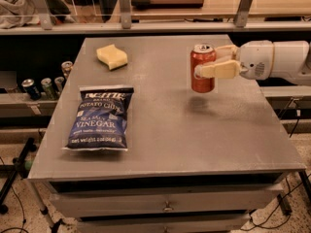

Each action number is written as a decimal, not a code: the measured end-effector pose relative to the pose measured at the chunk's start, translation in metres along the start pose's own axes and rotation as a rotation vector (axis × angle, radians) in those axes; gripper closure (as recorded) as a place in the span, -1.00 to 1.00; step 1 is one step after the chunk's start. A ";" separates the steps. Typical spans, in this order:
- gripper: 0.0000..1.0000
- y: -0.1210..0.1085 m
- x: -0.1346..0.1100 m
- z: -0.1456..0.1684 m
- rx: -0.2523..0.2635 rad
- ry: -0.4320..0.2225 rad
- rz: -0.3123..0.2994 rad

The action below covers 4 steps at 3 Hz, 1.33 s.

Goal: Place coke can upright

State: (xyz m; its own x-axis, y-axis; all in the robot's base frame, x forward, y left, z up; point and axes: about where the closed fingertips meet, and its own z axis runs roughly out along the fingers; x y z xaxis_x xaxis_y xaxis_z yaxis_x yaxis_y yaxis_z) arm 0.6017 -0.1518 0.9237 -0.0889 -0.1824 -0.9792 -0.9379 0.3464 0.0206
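The coke can (202, 68) is red with a silver top and stands upright in the air, a little above the grey table (165, 125), with its shadow on the surface below it. My gripper (208, 63) reaches in from the right on a white arm and is shut on the can, one cream finger (218, 70) across its front and the other behind it. The can is over the right half of the table, toward the back.
A blue chip bag (99, 118) lies flat on the table's left half. A yellow sponge (112, 57) lies at the back left. Several dark cans (44, 85) stand on a lower shelf to the left. A railing (146, 25) runs behind the table.
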 end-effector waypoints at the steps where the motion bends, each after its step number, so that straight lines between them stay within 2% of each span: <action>1: 1.00 0.004 0.009 0.004 -0.002 -0.038 -0.002; 2: 1.00 0.006 0.012 0.005 0.001 -0.040 -0.002; 3: 0.68 0.007 0.014 0.006 0.010 -0.044 -0.012; 4: 0.19 0.008 0.015 0.006 0.023 -0.053 -0.031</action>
State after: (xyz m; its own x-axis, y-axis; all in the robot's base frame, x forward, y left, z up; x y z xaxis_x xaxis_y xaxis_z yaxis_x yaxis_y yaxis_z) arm 0.5944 -0.1466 0.9078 -0.0418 -0.1445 -0.9886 -0.9319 0.3625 -0.0136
